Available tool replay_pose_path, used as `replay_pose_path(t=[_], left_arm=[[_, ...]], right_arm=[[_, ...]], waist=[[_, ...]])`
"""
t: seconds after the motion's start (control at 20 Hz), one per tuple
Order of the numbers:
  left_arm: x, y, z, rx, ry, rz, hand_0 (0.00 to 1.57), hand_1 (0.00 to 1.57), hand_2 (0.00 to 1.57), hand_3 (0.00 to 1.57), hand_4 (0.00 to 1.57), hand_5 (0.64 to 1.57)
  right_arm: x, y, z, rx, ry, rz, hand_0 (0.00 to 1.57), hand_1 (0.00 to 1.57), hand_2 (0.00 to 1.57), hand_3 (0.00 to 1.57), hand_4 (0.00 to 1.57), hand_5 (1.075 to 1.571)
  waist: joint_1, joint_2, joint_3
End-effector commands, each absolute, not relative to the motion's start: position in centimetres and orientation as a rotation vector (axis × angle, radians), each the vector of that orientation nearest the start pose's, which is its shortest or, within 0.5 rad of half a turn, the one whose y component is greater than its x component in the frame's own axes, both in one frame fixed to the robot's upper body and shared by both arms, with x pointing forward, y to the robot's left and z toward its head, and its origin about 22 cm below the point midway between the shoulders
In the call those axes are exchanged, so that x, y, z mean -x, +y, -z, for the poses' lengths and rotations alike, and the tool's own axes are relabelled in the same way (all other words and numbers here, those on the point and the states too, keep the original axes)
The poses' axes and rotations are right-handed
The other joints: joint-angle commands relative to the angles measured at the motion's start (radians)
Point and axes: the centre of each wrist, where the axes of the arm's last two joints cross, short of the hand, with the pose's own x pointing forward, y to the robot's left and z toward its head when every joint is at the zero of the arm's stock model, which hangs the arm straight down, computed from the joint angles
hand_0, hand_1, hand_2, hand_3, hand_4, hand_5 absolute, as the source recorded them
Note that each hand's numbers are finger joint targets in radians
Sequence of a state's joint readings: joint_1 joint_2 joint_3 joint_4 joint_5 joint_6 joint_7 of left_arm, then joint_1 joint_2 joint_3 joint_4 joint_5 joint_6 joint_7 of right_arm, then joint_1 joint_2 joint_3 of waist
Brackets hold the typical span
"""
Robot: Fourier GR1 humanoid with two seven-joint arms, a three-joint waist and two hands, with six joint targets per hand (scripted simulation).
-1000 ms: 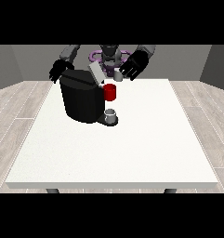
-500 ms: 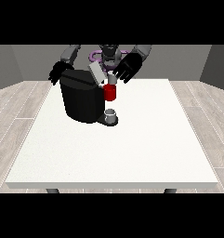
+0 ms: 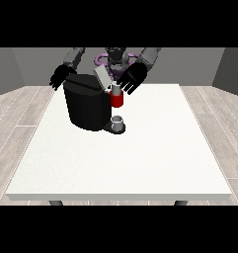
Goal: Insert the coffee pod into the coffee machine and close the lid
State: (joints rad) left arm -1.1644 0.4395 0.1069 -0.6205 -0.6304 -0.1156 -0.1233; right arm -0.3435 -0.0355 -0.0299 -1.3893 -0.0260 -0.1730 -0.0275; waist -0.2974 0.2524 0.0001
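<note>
1. Hand at the view's right [image 3: 132, 79] hangs just above and beside a red thing at the machine [image 3: 117, 100], its fingers spread and fairly straight, grasping the grey pod.
2. Hand at the view's left [image 3: 60, 77] sits behind the machine's back upper corner, fingers relaxed and splayed, holding nothing as far as this small view lets me judge.
3. The coffee machine [image 3: 88, 103] is a black rounded block standing upright a little left of centre near the back of the white table [image 3: 140, 158], with its grey lid [image 3: 102, 77] raised and tilted back towards the robot.
4. A grey thing [image 3: 118, 121] stands upright on the machine's base plate below the red thing; it is not the pod.
5. Pale wood-plank floor surrounds the table, and grey walls close the room behind
</note>
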Motion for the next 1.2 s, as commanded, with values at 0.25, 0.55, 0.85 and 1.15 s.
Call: replay_pose_path(t=[0.25,0.55,0.85,1.15], left_arm=[[-46.0,26.6,-21.8,-0.719,-1.688,0.886,1.19,1.19,1.27,1.20,0.51,1.571],[-46.5,24.0,-21.5,-0.696,-1.654,0.887,1.19,1.19,1.25,1.18,0.49,1.571],[-46.3,27.0,-24.3,-0.689,-1.667,0.883,1.22,1.22,1.27,1.17,0.48,1.571],[-46.6,24.6,-24.0,-0.720,-1.683,0.917,1.16,1.16,1.19,1.06,0.46,1.571]], right_arm=[[-31.1,-23.1,-3.0,0.069,-1.732,0.063,0.00,0.00,0.00,0.00,0.48,1.571],[-31.3,-20.6,-3.6,0.050,-1.738,0.048,0.00,0.00,0.00,0.00,0.45,1.571],[-31.1,-21.2,-3.3,0.061,-1.744,0.061,0.00,0.00,0.00,0.00,0.45,1.571],[-33.0,-20.9,-5.1,0.084,-1.750,0.087,0.00,0.00,0.00,0.00,0.37,1.571]], waist=[[0.012,-0.001,0.0002],[0.000,-0.014,0.0001],[-0.011,0.018,0.0002],[0.026,0.055,0.0002]])
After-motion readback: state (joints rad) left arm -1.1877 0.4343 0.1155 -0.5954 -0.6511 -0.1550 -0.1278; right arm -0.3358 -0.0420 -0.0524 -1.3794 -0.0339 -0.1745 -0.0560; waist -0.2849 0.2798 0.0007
